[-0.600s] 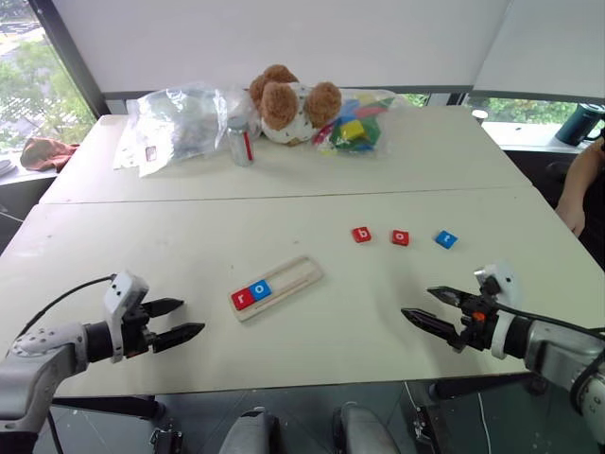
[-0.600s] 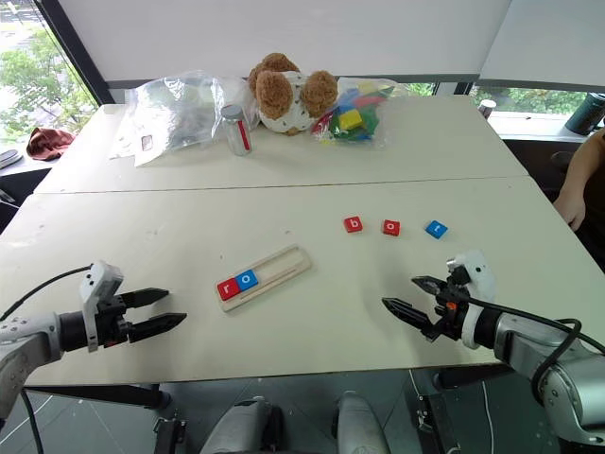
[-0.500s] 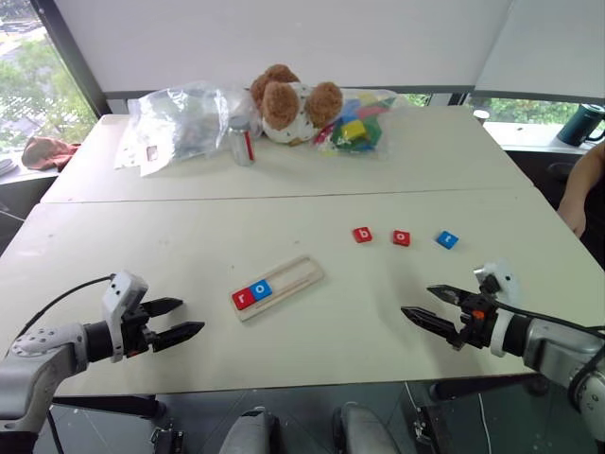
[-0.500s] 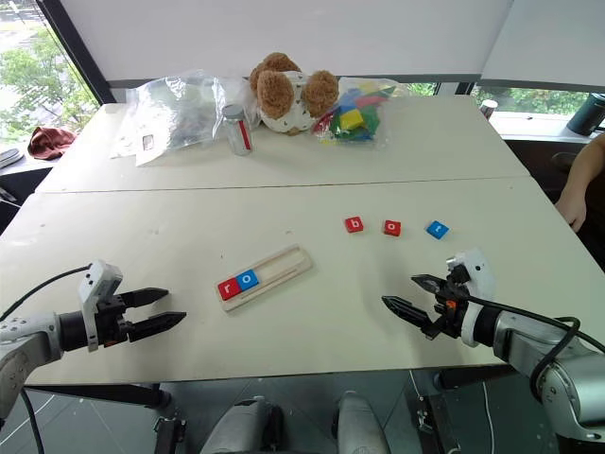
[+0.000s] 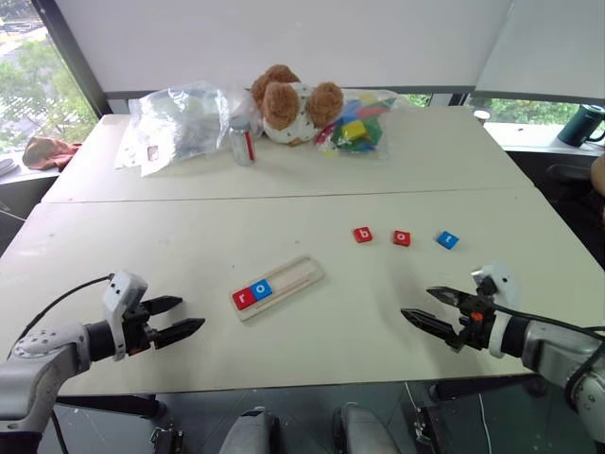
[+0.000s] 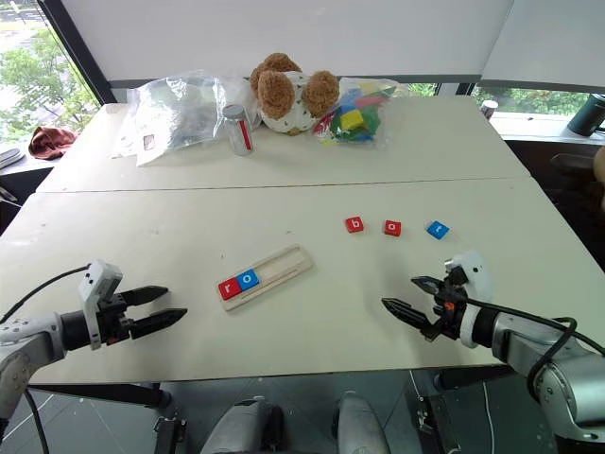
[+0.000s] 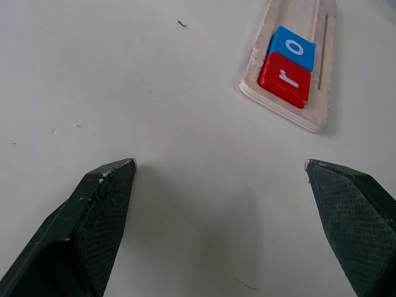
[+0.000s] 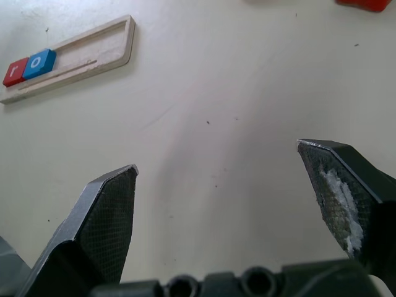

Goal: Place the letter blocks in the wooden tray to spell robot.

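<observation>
**Two letters in the tray, three on the table**

While both arms hover low over the table (image 5: 189, 246), we see the wooden tray (image 5: 293, 275) lying at an angle between them. It holds a red "r" block (image 5: 243, 299) and a blue "o" block (image 5: 261, 289) side by side at its near end. A red "b" block (image 5: 362, 235), a red "o" block (image 5: 402, 238) and a blue block (image 5: 447, 240) lie loose in a row, well apart from the tray; we cannot read the blue one's letter surely. Our left gripper (image 5: 181, 317) and right gripper (image 5: 430, 310) both stand wide apart, holding nothing.
</observation>
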